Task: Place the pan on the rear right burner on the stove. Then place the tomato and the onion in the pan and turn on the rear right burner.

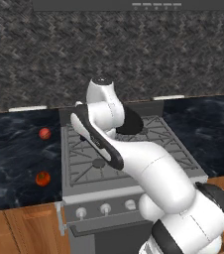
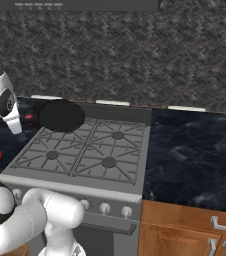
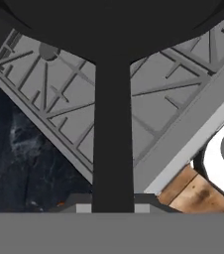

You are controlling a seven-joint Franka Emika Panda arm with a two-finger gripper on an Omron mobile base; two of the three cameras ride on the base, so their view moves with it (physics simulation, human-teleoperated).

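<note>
Pincer (image 3: pixel 113 206) clamped on pan (image 2: pixel 61 115) handle, pan raised over stove (image 2: pixel 135 165) left rear edge, right burners uncovered

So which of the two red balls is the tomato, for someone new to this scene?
Find the stove, then the dark counter on its left. Two red balls lie there; the tomato is the nearer, orange-red one with a dark stem spot, while the onion behind it is plain and pinker.

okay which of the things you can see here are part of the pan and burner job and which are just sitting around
Part of the job: pan, held by the hand; stove; rear right burner; tomato; onion; stove knobs.

Just lying about: dark counter; wooden cabinets; patterned wall.
</note>
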